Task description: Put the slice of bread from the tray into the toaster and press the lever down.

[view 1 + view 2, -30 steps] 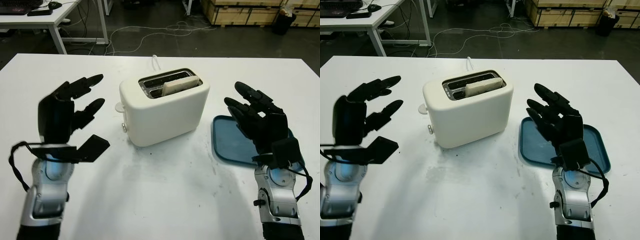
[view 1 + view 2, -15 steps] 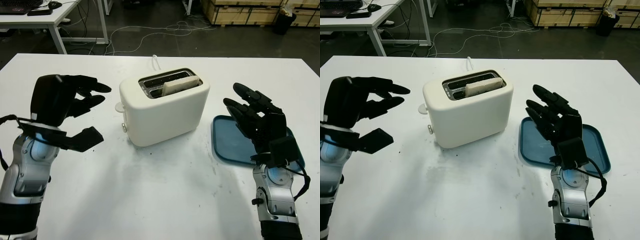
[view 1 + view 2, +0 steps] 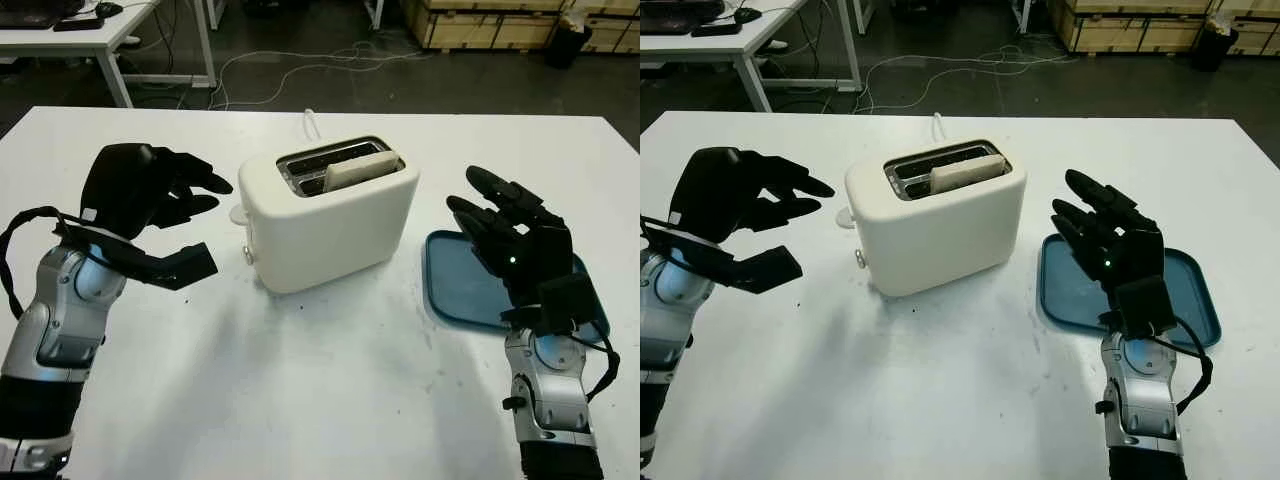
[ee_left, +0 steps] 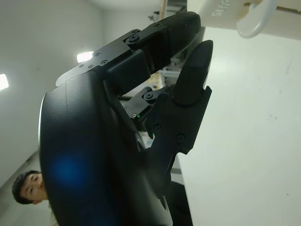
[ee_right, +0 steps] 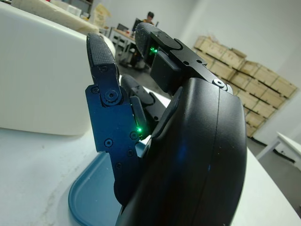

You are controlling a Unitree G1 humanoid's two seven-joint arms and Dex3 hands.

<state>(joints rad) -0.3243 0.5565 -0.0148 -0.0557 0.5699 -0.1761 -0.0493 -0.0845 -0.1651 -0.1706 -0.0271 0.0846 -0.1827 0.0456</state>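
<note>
Since a second ago the left hand (image 3: 150, 200) has swung in toward the toaster (image 3: 328, 212) and now hangs above the white table (image 3: 320, 380), its fingertips (image 3: 218, 185) pointing at the toaster's near-left end and just short of the lever (image 3: 237, 214), which sits a little beyond and below them. That hand is open and holds nothing; its thumb (image 3: 188, 266) juts out lower down, toward the toaster's base. The right hand (image 3: 515, 245) has hardly shifted.

The table carries everything. On it the cream toaster stands between the two hands, turned at a slant, with its white cord (image 3: 312, 125) trailing off behind. The blue tray (image 3: 455, 290) lies flat just right of the toaster, under and behind the right hand's fingers (image 3: 1090, 215), bare where it can be seen. The right hand is raised over the tray's near edge, open and empty, fingers aimed up and toward the toaster's right wall, apart from it.

The slice of bread (image 3: 357, 168) stands in the front slot of the toaster, its top edge poking above the rim, well away from both sets of fingers. The lever looks to be in its raised position.
</note>
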